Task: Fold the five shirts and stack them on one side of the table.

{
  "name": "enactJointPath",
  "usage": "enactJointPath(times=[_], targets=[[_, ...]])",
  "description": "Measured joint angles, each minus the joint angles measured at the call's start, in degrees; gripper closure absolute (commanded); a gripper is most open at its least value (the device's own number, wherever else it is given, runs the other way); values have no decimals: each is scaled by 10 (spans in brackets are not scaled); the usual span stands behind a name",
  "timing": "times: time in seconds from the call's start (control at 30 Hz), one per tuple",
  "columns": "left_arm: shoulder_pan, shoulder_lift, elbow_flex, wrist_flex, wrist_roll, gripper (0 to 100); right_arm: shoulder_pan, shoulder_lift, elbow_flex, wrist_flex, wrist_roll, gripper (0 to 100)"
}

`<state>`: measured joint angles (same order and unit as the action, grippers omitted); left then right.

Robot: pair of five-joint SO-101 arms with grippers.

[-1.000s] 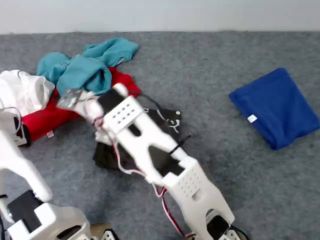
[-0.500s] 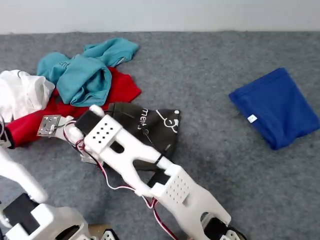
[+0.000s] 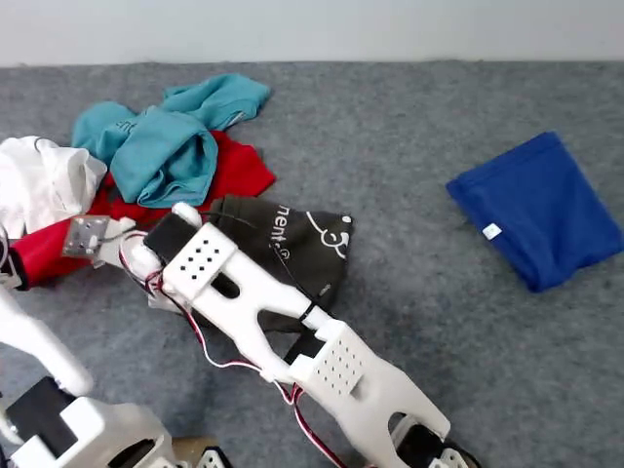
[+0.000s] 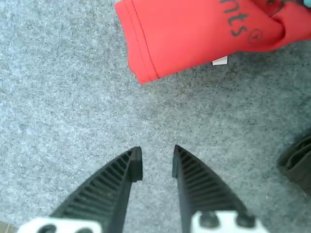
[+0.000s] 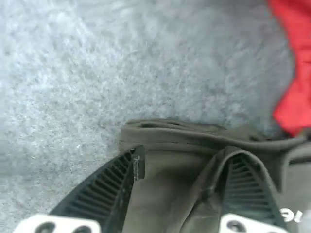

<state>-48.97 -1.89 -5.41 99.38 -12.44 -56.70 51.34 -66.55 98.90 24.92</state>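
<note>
A crumpled dark olive shirt lies mid-table. My right arm reaches across it to its left edge. My right gripper is partly open, low over the dark shirt, with a raised fold against one finger. A red shirt lies behind it under a teal shirt, with a white shirt at the far left. At the right lies a folded blue shirt. My left gripper hovers open by a narrow gap over bare carpet, short of the red shirt's hem.
The grey carpet covers the whole table. My left arm stands at the left edge of the high view. Open carpet stretches between the dark shirt and the blue one, and along the back.
My right arm swung from the red and teal pile toward the near left, across the dark shirt to its left edge, uncovering most of that shirt. The dark shirt's near-left part has shifted; the other shirts have stayed put.
</note>
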Motion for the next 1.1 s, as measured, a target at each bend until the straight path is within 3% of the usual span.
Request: enactJointPath(times=[0.23, 0.53, 0.87, 1.1], targets=[[-1, 0, 0, 0, 0, 884, 75, 0, -64, 16, 0, 729], [-1, 0, 0, 0, 0, 884, 6, 0, -47, 16, -14, 729], [0, 0, 0, 0, 0, 884, 112, 0, -18, 16, -16, 729], [0, 0, 0, 0, 0, 885, 78, 0, 85, 16, -15, 729]])
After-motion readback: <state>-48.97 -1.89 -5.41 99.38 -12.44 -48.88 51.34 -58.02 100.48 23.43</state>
